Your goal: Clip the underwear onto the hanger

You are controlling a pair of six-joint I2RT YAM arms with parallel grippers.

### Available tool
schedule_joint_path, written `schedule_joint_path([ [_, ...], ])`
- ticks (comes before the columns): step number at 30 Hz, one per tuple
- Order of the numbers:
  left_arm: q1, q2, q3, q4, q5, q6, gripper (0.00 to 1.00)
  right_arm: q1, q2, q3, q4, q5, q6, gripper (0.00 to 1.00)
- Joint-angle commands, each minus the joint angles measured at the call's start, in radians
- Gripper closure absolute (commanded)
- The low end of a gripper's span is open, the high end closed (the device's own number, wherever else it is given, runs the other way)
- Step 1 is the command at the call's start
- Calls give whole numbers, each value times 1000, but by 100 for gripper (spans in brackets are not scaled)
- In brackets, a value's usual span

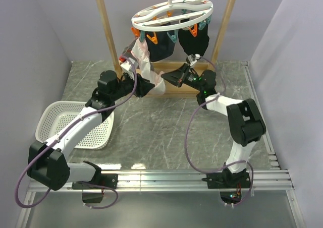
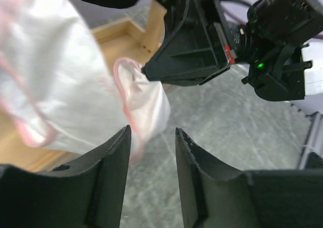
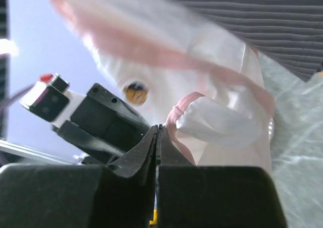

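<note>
Underwear [image 1: 144, 61]: hangs down from the left side of the hanger, over the far edge of the table [image 1: 151, 132]; its lower part is drawn sideways toward the right hand, between the two hands.
Hanger [image 1: 136, 19]: white oval ring hooked on the wooden frame [image 1: 107, 31] at the far edge of the table; orange clips [image 1: 153, 38] and teal clips [image 1: 171, 36] dangle under it.
Right hand [image 3: 157, 129]: fingers pressed flat together at the tip, pinching a pink-trimmed fold of the underwear [image 3: 222, 122]; the left wrist view shows the fabric bunched against that tip [image 2: 146, 71].
Left hand [image 2: 153, 132]: fingers apart with a clear gap; the lower edge of the underwear [image 2: 75, 97] sits just above and behind its left finger.
Hands together [image 1: 147, 85] [image 1: 165, 77]: tips near each other, below the hanger and just in front of the frame.
Dark garments [image 1: 161, 49]: clipped under the ring, right of the underwear.
Grey striped cloth [image 3: 262, 26]: in front of the underwear in the right wrist view.
Basket [image 1: 96, 134]: white, by the left edge of the table.
</note>
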Motion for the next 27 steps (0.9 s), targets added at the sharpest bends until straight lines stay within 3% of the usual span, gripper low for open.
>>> schedule_joint_path([
  [1, -41, -12, 10, 41, -53, -88, 54, -29, -136, -40, -93, -21, -233, 100],
  [4, -46, 25, 62, -16, -165, -183, 55, -39, -176, -58, -140, -57, -289, 100],
  [10, -44, 102, 160, -85, -286, -241, 56, -37, -257, 6, -560, -146, -672, 100],
  [16, -46, 151, 206, -80, -221, -296, 59, 35, -395, 81, -856, -90, -1114, 100],
  [21, -46, 197, 234, -111, -225, -358, 64, 130, -485, 111, -990, -38, -1360, 100],
  [27, -46, 203, 234, -45, -172, -402, 50, 280, -469, 184, -1227, 40, -1691, 100],
])
